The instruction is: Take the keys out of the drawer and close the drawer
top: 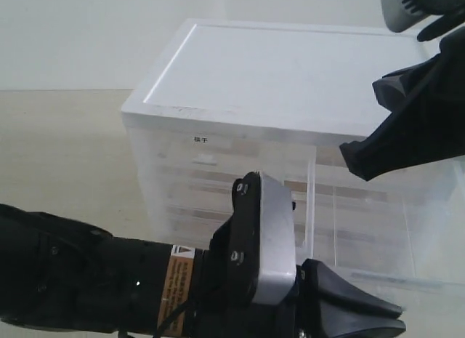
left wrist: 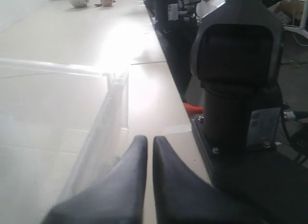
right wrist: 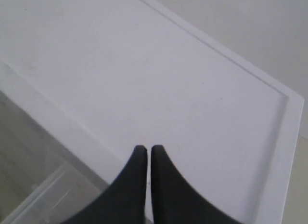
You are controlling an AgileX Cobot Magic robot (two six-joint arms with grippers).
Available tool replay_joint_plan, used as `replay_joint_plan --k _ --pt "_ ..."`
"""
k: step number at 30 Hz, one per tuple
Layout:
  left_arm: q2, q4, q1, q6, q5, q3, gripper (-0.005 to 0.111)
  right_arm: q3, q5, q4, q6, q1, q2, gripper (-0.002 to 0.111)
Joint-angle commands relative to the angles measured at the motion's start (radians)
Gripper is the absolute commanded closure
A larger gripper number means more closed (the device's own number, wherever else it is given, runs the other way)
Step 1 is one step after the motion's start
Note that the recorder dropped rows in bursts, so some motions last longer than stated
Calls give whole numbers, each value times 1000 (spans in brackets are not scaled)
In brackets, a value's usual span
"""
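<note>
The drawer [top: 378,236] is the right half-width translucent one, and it stands pulled out of the white-topped cabinet [top: 290,69]. No keys show in any view. My right gripper [top: 354,158] hangs shut and empty over the cabinet's front right edge, above the drawer. In the right wrist view its fingertips [right wrist: 145,150] sit over the white top [right wrist: 168,79], with the drawer [right wrist: 33,204] below. My left gripper [top: 396,322] is low in the foreground, shut on nothing. Beside its tips [left wrist: 150,139] runs the drawer's clear wall [left wrist: 103,123].
The twin drawer with black characters on its label [top: 201,140] is closed, with full-width drawers beneath. My left arm's wrist [top: 261,236] blocks part of the cabinet front. The arm's base column [left wrist: 236,65] stands close by, and a metal bowl [left wrist: 78,0] sits far off.
</note>
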Motion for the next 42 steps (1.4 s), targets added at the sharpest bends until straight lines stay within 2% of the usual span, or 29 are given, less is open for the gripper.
replay_joint_plan --k 1,11,19,22,30,38,42 --pt "-4 -58 4 -6 100 -26 102 3 -2 7 5 -3 -9 108" --pt "-4 -86 4 -6 106 -104 102 3 -4 13 5 -3 -9 108" --pt "-4 -129 4 32 227 -146 102 3 -4 15 5 -3 -9 108" --pt "-4 -137 4 52 232 -146 102 3 -4 15 5 -3 -9 108" --pt "-4 -346 4 182 234 -173 102 3 -4 15 5 -3 -9 108" --pt "-4 -352 3 181 247 -182 102 3 -6 17 5 -3 -9 108" --pt "-9 -214 -22 87 278 -180 102 3 -6 22 5 -3 -9 108"
